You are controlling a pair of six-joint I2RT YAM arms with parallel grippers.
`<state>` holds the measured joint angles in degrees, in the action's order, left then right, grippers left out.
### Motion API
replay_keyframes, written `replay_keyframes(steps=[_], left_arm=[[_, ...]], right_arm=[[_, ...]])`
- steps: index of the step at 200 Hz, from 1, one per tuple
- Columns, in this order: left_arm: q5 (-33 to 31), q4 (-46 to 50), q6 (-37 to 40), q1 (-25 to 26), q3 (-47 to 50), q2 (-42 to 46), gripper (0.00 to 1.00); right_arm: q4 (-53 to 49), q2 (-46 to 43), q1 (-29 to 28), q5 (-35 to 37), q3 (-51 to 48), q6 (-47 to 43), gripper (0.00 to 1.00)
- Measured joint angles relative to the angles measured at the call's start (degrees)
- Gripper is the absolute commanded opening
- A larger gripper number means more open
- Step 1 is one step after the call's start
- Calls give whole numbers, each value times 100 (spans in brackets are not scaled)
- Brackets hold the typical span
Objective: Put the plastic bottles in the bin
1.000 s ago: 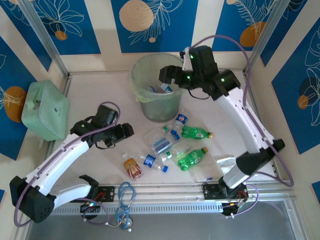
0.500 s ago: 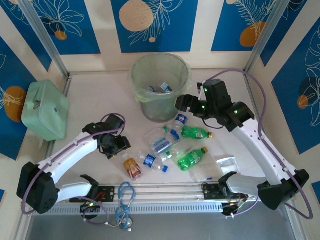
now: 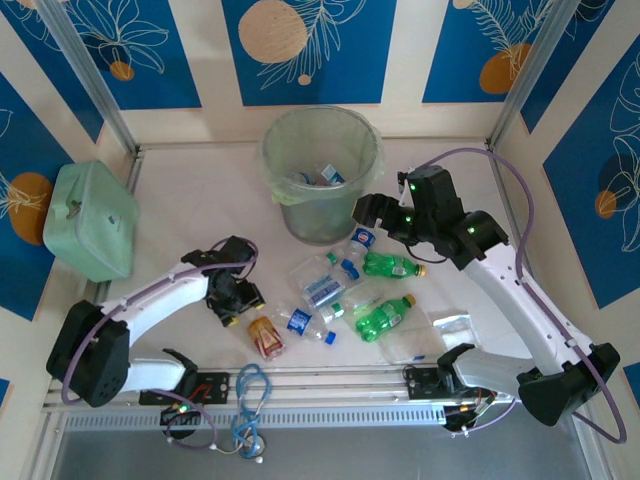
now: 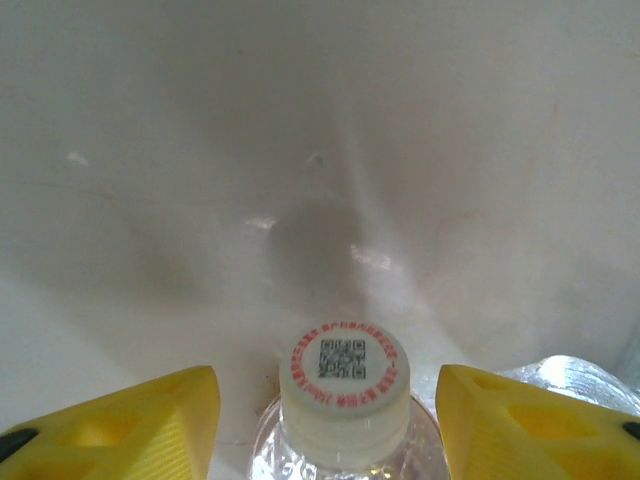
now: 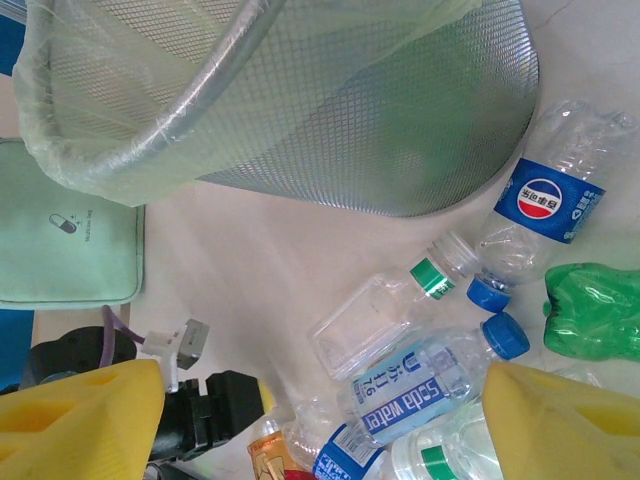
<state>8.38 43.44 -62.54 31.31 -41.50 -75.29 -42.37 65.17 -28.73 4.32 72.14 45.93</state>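
L gripper point(image 3: 235, 300) lower left-centre in top view, near amber bottle point(image 3: 265, 336); R gripper point(image 3: 366, 211) right of bin point(image 3: 325, 218), bottles point(image 3: 380, 318) strewn below it. L wrist: fingers point(image 4: 120, 425) spread astride white-capped bottle point(image 4: 345, 365), not touching. R wrist: fingers point(image 5: 80, 415) spread, empty; bin upper frame, bottles lower right.

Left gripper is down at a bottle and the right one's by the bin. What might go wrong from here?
1. The left gripper is open around only the white cap of a clear bottle; closing there, the bottle may swing or slip out.
2. The right gripper, open, hangs above crowded bottles beside the bin; it may catch two or nudge the bin.
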Motion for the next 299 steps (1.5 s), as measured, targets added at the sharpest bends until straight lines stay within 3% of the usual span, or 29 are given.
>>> replay_keyframes(steps=[71,119,170,237,264,299], left_arm=[[168,-529,-66,0,79,-326,48],[168,-575,-66,0,79,-343,37],[160,-509,-48,0,44,-304,32],[11,-63,367,-358,-1322,389,30],[245,-503,452,-546,-1652,800,30],[892,-1784,96,-684,-1637,1082,30]], right_arm=[[0,33,0,-2,0,42,83],[0,35,0,-2,0,63,82],[-2,35,0,0,0,63,82],[101,35,0,-136,0,61,81],[280,35,37,-468,0,63,85],[691,35,188,-1331,0,109,91]])
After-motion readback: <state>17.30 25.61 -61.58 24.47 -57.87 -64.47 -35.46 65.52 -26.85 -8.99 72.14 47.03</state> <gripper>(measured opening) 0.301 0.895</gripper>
